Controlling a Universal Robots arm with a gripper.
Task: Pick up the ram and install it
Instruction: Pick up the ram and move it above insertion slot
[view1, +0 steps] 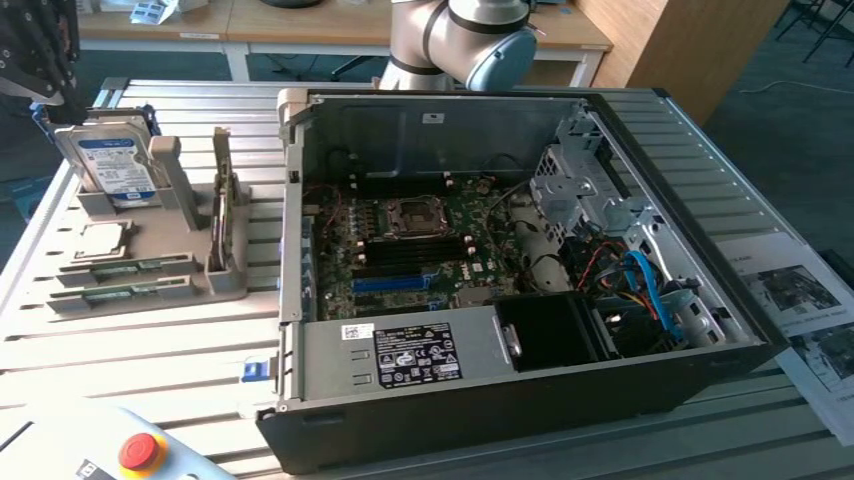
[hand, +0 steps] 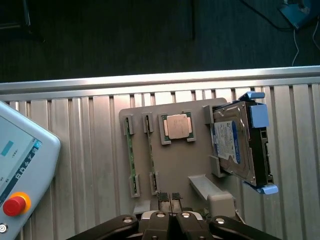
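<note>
In the exterior view the teach pendant (view1: 114, 450) lies at seven o'clock of the scene. Above it, at nine o'clock, the grey holder (hand: 180, 165) carries two like green sticks side by side in their slots: the ram (view1: 123, 267) and its twin (view1: 118, 294). Neither is lifted. The processor chip (view1: 103, 240) sits at their twelve o'clock, with the hard drive (view1: 114, 165) beyond it. The open computer case (view1: 561, 400) stands at three o'clock of the holder, its motherboard (view1: 441, 240) bare.

In the wrist view the gripper (hand: 170, 196) hangs over the holder's near edge, its claw pressed together on nothing.

I judge this to be the approach, with the pick not yet begun. A grasp calls for the jaws to part, then straddle one stick squarely across its thin faces.
</note>
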